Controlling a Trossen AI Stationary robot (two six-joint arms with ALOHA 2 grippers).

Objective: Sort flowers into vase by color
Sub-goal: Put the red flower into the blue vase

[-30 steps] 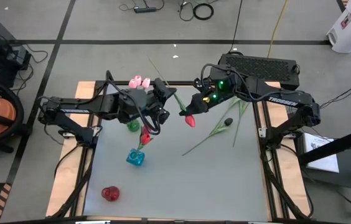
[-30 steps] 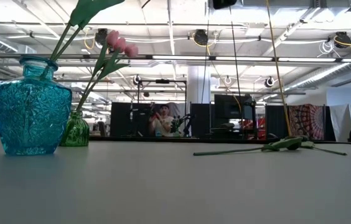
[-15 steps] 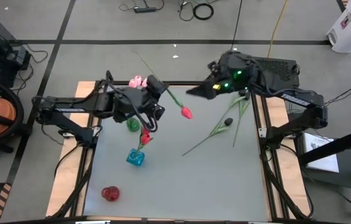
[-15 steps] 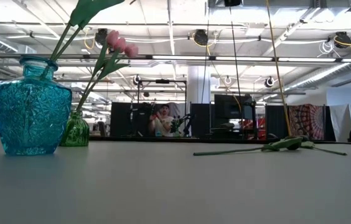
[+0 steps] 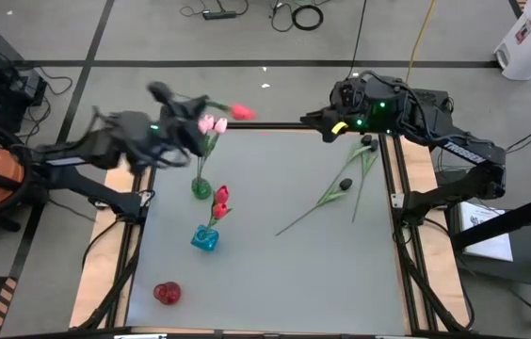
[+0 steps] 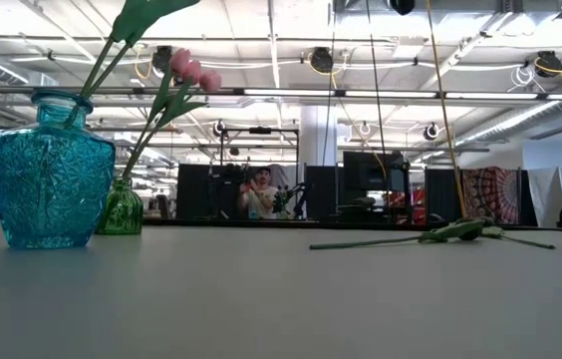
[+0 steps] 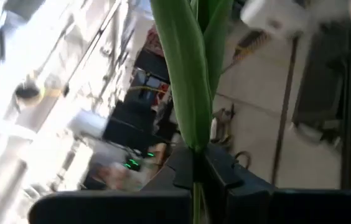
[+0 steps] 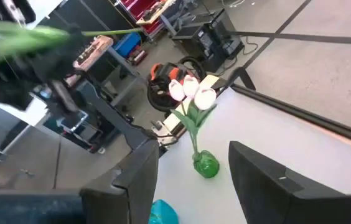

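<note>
Tulip [image 5: 240, 112] — bud rightward, stem crosswise

1. The grey table [image 5: 275, 264] carries three vases and loose flowers.
2. A green vase [image 5: 201, 189], a blue vase [image 5: 204, 239] and a red vase [image 5: 166, 294] stand along its left side.
3. Loose flowers [image 5: 336, 191] lie near the right edge.

Both arms are dark, built of boxy black links with rounded joints and black cables looped along them. The right arm [image 5: 435, 122] carries small green and yellow lights near its wrist and white lettering on one link. In the wrist views each pincer shows two flat, matte black fingers [image 8: 259, 183] with squared edges.
</note>
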